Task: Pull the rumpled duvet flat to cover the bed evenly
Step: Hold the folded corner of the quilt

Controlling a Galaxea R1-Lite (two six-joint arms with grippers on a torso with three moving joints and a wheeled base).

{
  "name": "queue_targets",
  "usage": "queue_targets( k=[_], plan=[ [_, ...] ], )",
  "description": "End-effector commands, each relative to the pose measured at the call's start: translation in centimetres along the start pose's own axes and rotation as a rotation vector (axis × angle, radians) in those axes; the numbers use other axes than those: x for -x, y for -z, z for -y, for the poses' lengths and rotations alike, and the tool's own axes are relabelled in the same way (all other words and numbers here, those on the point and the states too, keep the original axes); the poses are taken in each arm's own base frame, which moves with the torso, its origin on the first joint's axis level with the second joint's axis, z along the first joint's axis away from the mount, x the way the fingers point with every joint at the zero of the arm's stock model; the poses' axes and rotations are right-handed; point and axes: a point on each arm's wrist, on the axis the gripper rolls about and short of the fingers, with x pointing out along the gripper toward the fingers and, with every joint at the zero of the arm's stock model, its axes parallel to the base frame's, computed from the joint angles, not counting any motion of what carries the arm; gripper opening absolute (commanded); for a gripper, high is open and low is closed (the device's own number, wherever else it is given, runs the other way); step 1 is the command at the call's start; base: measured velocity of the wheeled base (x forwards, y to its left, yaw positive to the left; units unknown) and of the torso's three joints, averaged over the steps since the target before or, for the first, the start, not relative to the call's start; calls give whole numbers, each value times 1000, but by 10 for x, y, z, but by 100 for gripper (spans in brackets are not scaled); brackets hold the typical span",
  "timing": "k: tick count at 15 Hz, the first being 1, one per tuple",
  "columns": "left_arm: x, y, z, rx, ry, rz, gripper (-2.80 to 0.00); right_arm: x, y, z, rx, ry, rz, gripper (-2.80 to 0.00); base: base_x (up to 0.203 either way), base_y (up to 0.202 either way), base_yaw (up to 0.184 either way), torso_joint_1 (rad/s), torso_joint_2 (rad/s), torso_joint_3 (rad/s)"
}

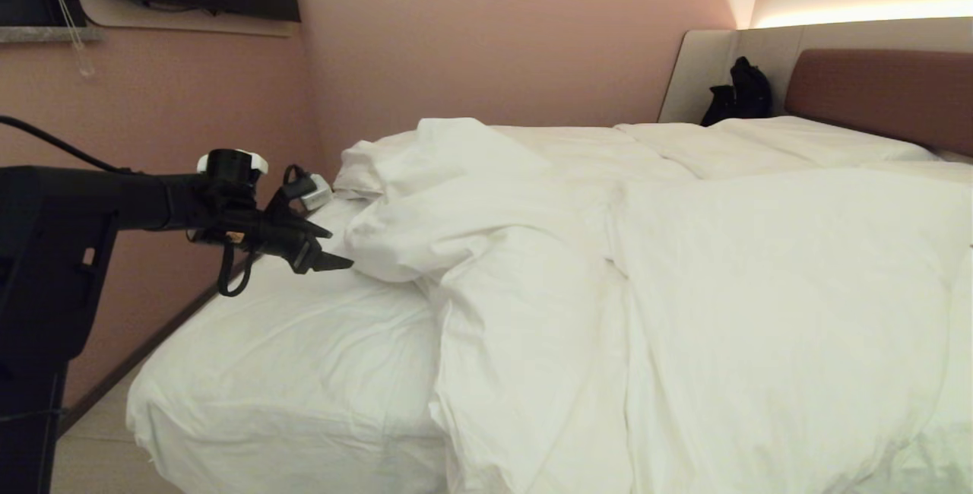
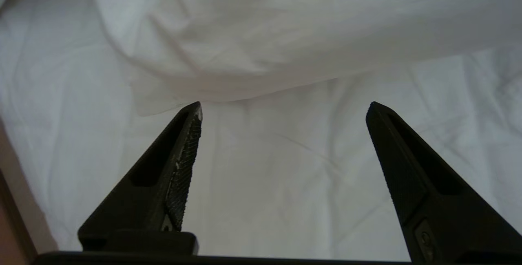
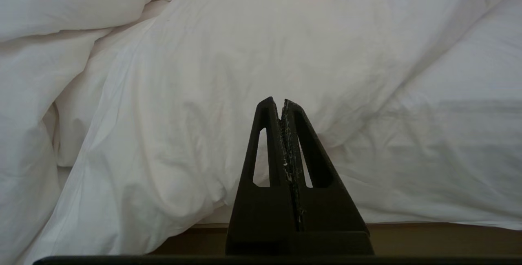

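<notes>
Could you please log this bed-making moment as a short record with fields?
duvet: bunched toward the right and headboard end, folded back on itself
bed: bare sheet exposed at the near left corner
left end effector: open, empty, over the bare sheet, just short of the duvet's folded edge
right end effector: shut, empty, in front of the duvet's overhang
bag: black, against the panel beside the headboard

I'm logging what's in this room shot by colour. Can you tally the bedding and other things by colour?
White: 2, the duvet and the sheeted bed
Black: 3, the left gripper, the wall-mounted TV, a bag by the headboard
Brown: 1, the headboard
Total: 6
</notes>
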Motion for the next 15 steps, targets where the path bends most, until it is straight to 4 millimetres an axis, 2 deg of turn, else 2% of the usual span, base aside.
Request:
queue_targets(
  k=[1,4,7,9,10,12,14,15],
  plan=[
    [-3,-1,-1,-11,4,6,0,0,0,0,0,0,0,-280,0,0,0,0,0,0],
    [-19,8,2,-31,24,-4,0,0,0,0,0,0,0,-280,0,0,0,0,0,0],
    [-42,5,8,-84,20,38,0,0,0,0,0,0,0,-280,0,0,0,0,0,0],
    [-45,4,9,-90,19,44,0,0,0,0,0,0,-1,-280,0,0,0,0,0,0],
    [-57,2,13,-109,22,59,0,0,0,0,0,0,-1,-280,0,0,0,0,0,0],
    [-64,3,16,-117,28,64,0,0,0,0,0,0,-1,-280,0,0,0,0,0,0],
    [-84,10,20,-131,25,80,0,0,0,0,0,0,-1,-280,0,0,0,0,0,0],
    [-87,10,21,-136,22,87,0,0,0,0,0,0,-1,-280,0,0,0,0,0,0]
  ],
)
